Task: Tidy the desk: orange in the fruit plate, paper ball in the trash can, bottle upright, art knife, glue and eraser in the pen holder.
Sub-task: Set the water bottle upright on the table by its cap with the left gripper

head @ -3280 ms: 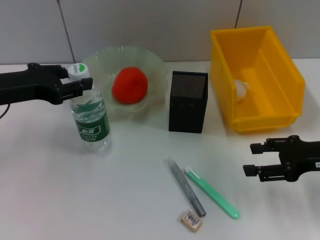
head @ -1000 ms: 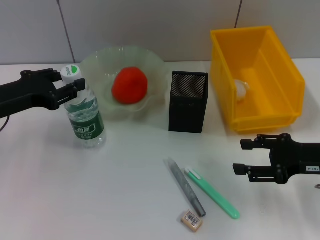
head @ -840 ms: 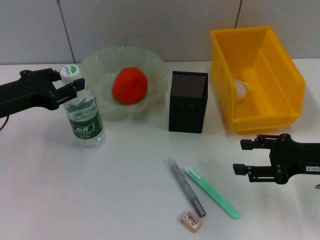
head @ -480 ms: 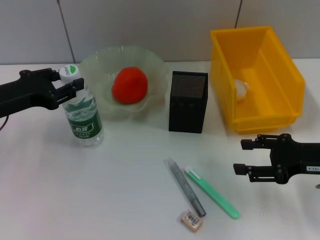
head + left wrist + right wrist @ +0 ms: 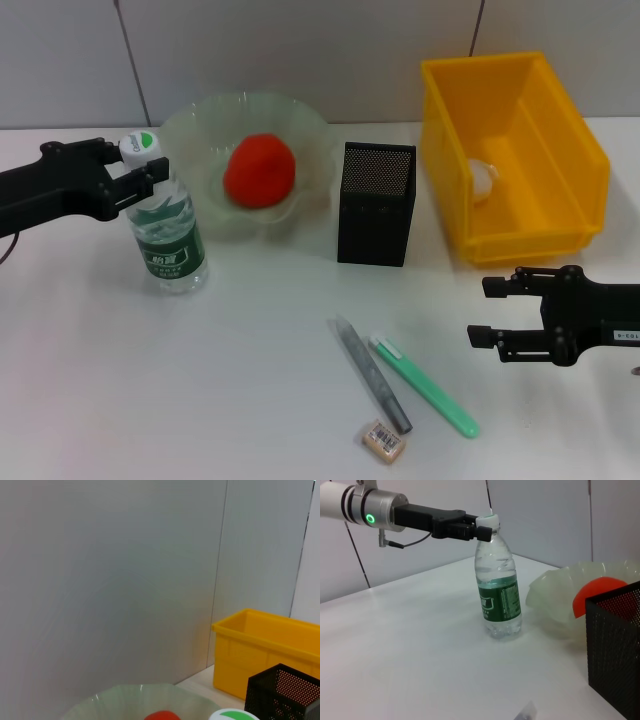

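1. The bottle (image 5: 168, 235) stands upright on the worktop (image 5: 200, 380), just left of the fruit plate (image 5: 200, 125); bare worktop lies in front
2. One orange (image 5: 259, 171), one paper ball (image 5: 484, 180) in the trash can (image 5: 540, 100)
3. Left gripper (image 5: 148, 172) fingers seem clamped on the white cap; right gripper (image 5: 482, 311) fingers spread, right of the holder

grey panelled wall (image 5: 300, 45) behind, dark seams
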Robot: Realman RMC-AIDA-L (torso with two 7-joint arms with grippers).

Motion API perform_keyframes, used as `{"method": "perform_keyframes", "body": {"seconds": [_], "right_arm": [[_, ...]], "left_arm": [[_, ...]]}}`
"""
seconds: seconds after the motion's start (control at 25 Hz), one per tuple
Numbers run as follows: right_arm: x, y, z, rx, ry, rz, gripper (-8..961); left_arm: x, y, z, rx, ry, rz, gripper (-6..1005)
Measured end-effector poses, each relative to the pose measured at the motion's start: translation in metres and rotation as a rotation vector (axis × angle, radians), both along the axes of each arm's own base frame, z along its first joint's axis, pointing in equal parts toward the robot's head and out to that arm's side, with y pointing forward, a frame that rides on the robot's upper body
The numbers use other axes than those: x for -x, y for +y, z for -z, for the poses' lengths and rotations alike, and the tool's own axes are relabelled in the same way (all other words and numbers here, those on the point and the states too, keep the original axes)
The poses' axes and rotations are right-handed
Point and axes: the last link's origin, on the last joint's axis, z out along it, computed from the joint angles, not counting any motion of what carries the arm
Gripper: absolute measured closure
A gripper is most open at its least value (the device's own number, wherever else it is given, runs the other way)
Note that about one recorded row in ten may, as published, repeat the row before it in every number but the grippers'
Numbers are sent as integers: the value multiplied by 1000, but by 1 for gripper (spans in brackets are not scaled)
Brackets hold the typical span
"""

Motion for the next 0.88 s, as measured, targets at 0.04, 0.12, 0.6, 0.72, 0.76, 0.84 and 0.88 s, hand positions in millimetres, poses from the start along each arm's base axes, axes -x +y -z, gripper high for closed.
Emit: {"method": "perform_keyframes", "body": {"seconds": [0.04,0.12,0.6,0.72,0.76,0.84,0.88], "right_arm": [[0,0,0,0,0,1,217],[0,0,0,0,1,1,217],[0,0,0,0,2,4,217],[0,0,0,0,2,4,218],[0,0,0,0,2,4,219],[0,0,0,0,2,4,219],[0,0,0,0,2,4,218]], "left_arm": [[0,0,0,1,0,0,543],[0,0,1,2,1,2,542],[0,1,2,3,1,2,540],[0,1,2,3,1,2,539],[0,1,2,4,2,3,539],[0,0,3,6,3,3,538],[0,0,3,6,3,3,538]]}}
